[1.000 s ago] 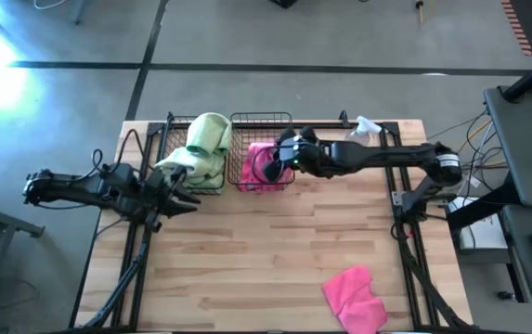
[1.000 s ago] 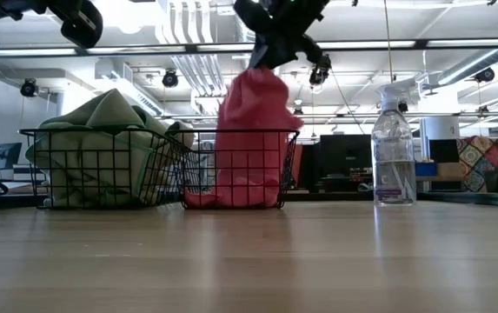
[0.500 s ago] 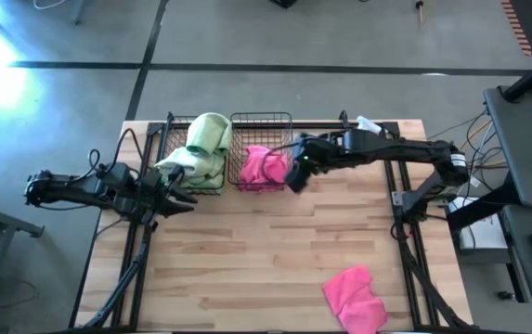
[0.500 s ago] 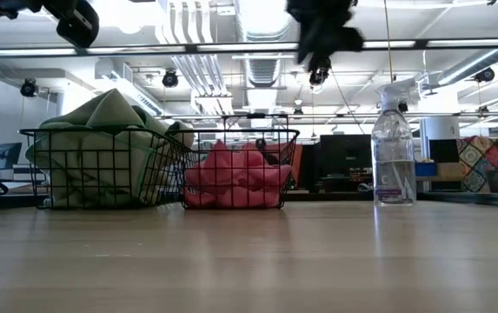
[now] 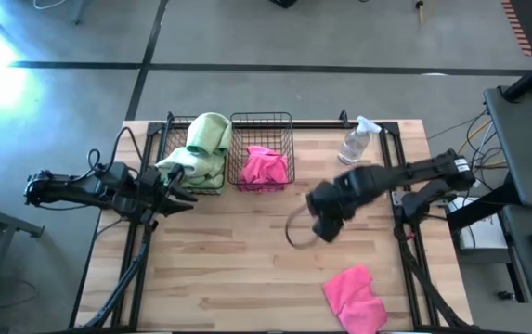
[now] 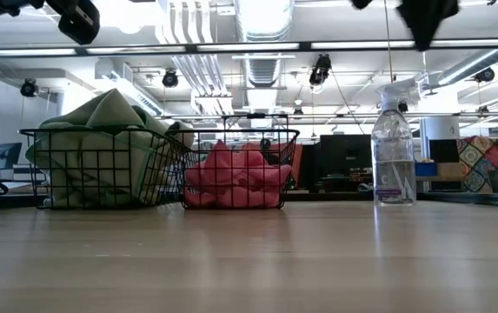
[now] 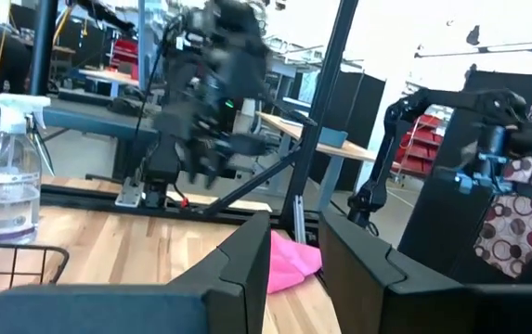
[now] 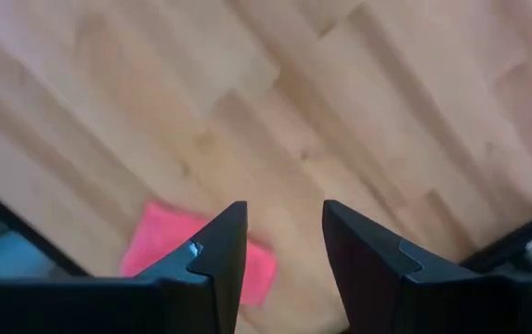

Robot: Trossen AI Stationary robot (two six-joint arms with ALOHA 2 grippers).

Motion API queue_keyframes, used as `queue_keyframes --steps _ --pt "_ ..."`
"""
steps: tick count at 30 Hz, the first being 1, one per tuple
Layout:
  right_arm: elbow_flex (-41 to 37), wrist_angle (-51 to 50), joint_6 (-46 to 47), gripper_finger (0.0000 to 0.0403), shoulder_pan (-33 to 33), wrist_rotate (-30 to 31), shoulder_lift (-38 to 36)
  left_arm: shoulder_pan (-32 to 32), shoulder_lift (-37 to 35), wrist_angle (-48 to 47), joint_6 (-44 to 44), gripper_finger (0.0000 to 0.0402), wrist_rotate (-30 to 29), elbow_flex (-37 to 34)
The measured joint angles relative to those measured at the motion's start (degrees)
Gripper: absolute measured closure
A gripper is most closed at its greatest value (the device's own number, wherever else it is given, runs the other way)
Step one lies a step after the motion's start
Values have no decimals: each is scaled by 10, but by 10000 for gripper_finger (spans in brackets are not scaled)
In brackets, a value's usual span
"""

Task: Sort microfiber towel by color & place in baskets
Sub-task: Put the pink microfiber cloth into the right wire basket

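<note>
Two black wire baskets stand at the table's far side. The left basket (image 5: 194,165) is piled with light green towels (image 5: 202,141). The right basket (image 5: 262,125) holds a crumpled pink towel (image 5: 266,166). Another pink towel (image 5: 354,295) lies flat near the table's near right corner, also in the right wrist view (image 8: 159,249). My right gripper (image 5: 324,221) hangs open over the middle of the table, pointing down, with nothing between its fingers (image 8: 284,246). My left gripper (image 5: 182,188) waits at the left, near the green basket, with a gap between its fingers (image 7: 295,269) and nothing in it.
A clear spray bottle (image 5: 356,141) stands at the far right of the table, right of the baskets (image 6: 394,148). Bare wood lies between the baskets and the loose pink towel. Black frame rails run along the table's left and right sides.
My right gripper has let go of the pink towel, which has dropped from hanging above the right basket into a crumpled heap inside it. The gripper has then swung away from the basket toward the table's near right and tipped to point down.
</note>
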Motion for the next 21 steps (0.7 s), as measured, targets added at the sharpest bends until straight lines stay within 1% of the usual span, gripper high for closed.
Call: queue_keyframes --steps 4,12,17,21 --pt "-1 -4 64 265 79 2 3 0 0 4 -7 322 -13 0" --pt "-17 15 228 264 231 21 18 0 0 4 -60 322 -14 0" --pt "-50 96 303 270 306 14 45 0 0 5 -65 322 -14 0" --pt "-56 159 330 275 331 -10 79 0 0 5 -65 322 -14 0"
